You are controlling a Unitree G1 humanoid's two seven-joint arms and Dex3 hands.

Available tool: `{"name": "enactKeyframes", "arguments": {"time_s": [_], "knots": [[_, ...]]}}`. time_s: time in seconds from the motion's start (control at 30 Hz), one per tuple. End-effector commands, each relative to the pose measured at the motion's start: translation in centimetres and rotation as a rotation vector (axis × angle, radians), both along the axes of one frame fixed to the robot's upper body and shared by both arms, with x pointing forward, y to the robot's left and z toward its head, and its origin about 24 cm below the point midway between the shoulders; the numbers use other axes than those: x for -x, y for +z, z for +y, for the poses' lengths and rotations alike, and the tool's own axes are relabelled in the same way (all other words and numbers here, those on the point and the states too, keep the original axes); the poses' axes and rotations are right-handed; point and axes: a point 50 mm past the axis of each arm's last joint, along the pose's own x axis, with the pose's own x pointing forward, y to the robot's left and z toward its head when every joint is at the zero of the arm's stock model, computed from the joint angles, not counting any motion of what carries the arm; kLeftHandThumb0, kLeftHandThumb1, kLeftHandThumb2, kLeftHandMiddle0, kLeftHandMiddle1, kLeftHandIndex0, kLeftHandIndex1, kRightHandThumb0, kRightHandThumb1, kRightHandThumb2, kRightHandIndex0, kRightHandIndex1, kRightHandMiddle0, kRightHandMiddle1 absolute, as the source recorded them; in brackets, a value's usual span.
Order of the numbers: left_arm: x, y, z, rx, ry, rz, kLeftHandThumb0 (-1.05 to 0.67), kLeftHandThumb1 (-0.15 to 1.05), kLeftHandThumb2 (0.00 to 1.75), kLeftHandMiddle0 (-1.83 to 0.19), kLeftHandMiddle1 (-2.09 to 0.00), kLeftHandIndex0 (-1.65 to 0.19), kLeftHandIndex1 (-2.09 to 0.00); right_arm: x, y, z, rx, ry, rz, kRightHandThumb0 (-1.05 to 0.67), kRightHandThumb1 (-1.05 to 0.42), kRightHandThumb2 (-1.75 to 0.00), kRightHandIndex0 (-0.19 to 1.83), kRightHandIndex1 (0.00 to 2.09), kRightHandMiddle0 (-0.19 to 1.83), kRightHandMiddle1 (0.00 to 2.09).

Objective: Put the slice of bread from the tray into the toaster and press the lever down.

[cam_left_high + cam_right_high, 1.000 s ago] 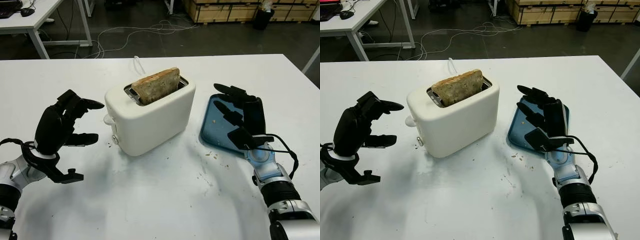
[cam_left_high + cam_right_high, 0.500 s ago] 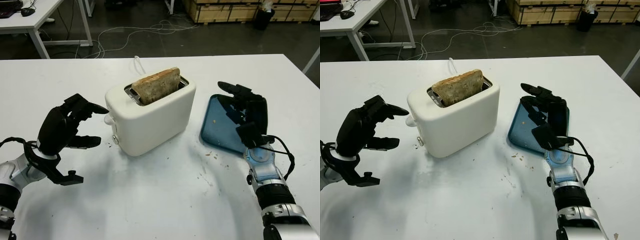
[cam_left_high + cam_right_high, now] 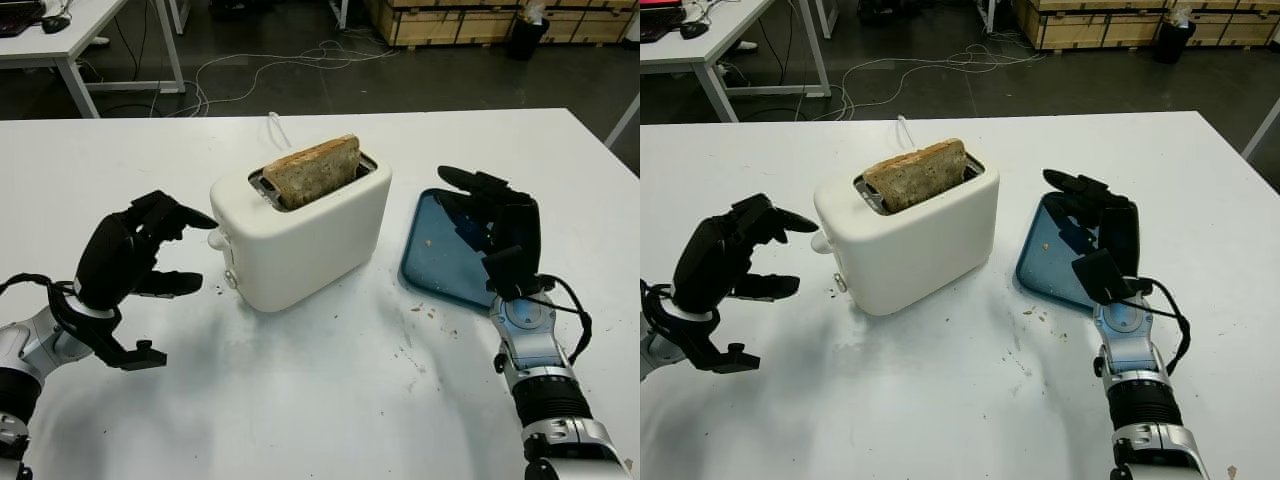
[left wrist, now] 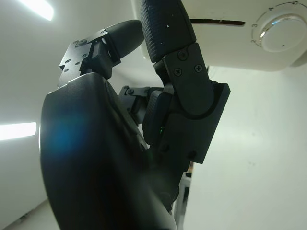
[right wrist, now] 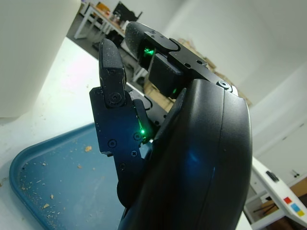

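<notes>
A white toaster (image 3: 300, 235) stands mid-table with a browned slice of bread (image 3: 313, 171) upright in its slot, its top sticking out. The white lever knob (image 3: 216, 239) is on the toaster's left end, high up. My left hand (image 3: 150, 245) is open just left of that end, its upper fingertip (image 3: 203, 218) almost touching the knob. The left wrist view has the toaster's end wall (image 4: 230, 45) and round dial (image 4: 283, 31) close by. The blue tray (image 3: 435, 250) lies right of the toaster, holding only crumbs. My right hand (image 3: 495, 225) is open above the tray's right side.
Crumbs (image 3: 410, 350) dot the white table in front of the toaster and tray. A white cord (image 3: 275, 128) runs back from the toaster. Beyond the table's far edge are loose cables on the floor, another table (image 3: 90, 30) and wooden crates (image 3: 450, 20).
My left hand has barely moved, staying just beside the lever knob. My right hand has shifted slightly right and back over the tray.
</notes>
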Motion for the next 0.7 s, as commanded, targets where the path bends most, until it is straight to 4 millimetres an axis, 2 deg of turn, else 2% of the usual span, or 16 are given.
{"name": "enactKeyframes", "arguments": {"time_s": [0.0,0.23,0.67], "knots": [[-0.2,0.1,-0.1,-0.021,-0.007,0.005,-0.96,0.92,0.82,-0.59,-1.75,-0.06,-1.33,0.1,0.0,0.0,-0.023,-0.004,0.001,-0.44,-0.92,-0.18,1.09,0.03,0.97,0.01],[-0.2,-0.1,-0.1,-0.030,-0.003,0.017,-0.96,0.92,0.83,-0.66,-1.75,-0.05,-1.37,0.1,0.0,-0.1,-0.025,-0.001,0.001,-0.43,-0.92,-0.17,1.09,0.03,0.97,0.00],[-0.2,-1.1,-0.3,-0.021,-0.009,0.069,-0.98,0.92,0.77,-0.66,-1.75,-0.10,-1.41,0.1,0.2,-0.2,-0.038,0.008,-0.013,-0.42,-0.92,-0.15,1.09,0.02,0.96,0.00]]}}
